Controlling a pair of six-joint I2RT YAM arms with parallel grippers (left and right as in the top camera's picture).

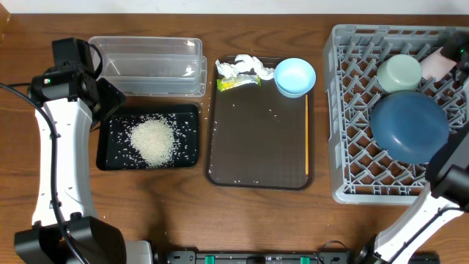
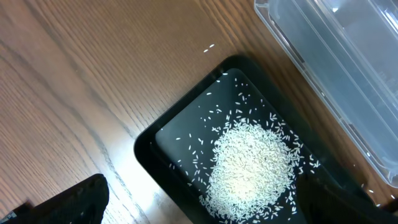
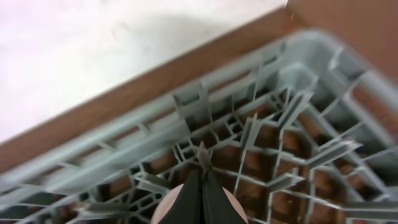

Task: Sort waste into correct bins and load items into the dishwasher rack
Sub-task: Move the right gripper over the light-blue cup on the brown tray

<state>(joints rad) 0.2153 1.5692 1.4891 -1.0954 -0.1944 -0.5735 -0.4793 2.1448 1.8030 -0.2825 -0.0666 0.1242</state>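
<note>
- The left gripper [image 1: 111, 103] hung with jaws spread wide over the black tray [image 1: 108, 155], at 9 o'clock on the table.
- Rice grains [image 1: 152, 141] lay heaped in that tray.
- The brown serving tray [image 1: 256, 147] sat at centre, with a yellowish stick [image 1: 306, 136] along its 3 o'clock edge.
- In the grey rack [image 1: 352, 147], at 3 o'clock, the blue plate [image 1: 409, 126] sat nearest.
- The clear tub [image 1: 150, 66] lay just beside the black tray, at its 12 o'clock.
- Tissue [image 1: 242, 67], a wrapper [image 1: 238, 83] and a pale bowl [image 1: 294, 76] crowded the serving tray's 12 o'clock end.
- A mint bowl [image 1: 399, 73] sat at 12 o'clock from the plate, and the pink cup [image 1: 438, 66] at 1 o'clock.
- The right gripper [image 3: 202, 186] had its fingers pressed together over the cup; whether it gripped the cup could not be told.
</note>
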